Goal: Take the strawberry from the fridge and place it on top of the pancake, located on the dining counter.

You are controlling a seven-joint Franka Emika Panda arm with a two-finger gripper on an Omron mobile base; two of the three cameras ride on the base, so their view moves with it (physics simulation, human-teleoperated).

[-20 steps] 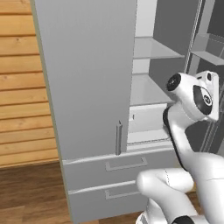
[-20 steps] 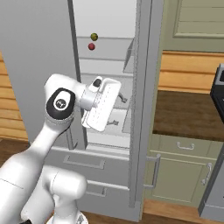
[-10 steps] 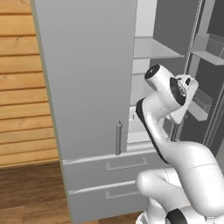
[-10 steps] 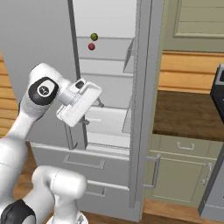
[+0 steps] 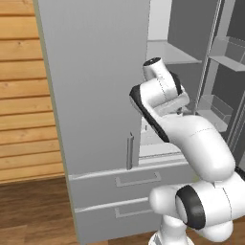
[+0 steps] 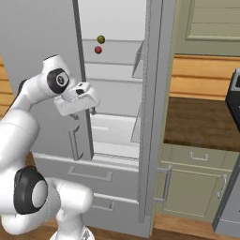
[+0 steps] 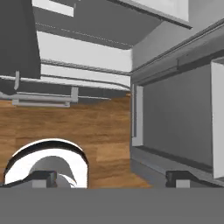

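The fridge [image 6: 117,96] stands with its right door [image 6: 152,122] swung open and its left door [image 5: 91,86] closed. On an upper shelf lies the tiny red strawberry [image 6: 98,49], just below a small olive-green fruit [image 6: 101,39]. My gripper [image 6: 87,108] hangs at the inner edge of the closed left door, well below and slightly left of the strawberry. It points down toward the floor. In the hand view the gripper [image 7: 110,178] is open, with nothing between its widely spaced fingertips. In the left base view the gripper [image 5: 178,109] is half hidden by the arm. The pancake and the dining counter are out of view.
Two lower drawers [image 5: 136,179] run under the fridge doors. The open door carries bins [image 5: 215,107] on its inside. A dark brown counter on green cabinets [image 6: 201,124] stands right of the fridge. Wood floor [image 7: 96,131] lies below the hand.
The arm has swung left in the right base view, carrying the hand from in front of the open compartment to the left door's edge and turning it downward. The gripper stays open.
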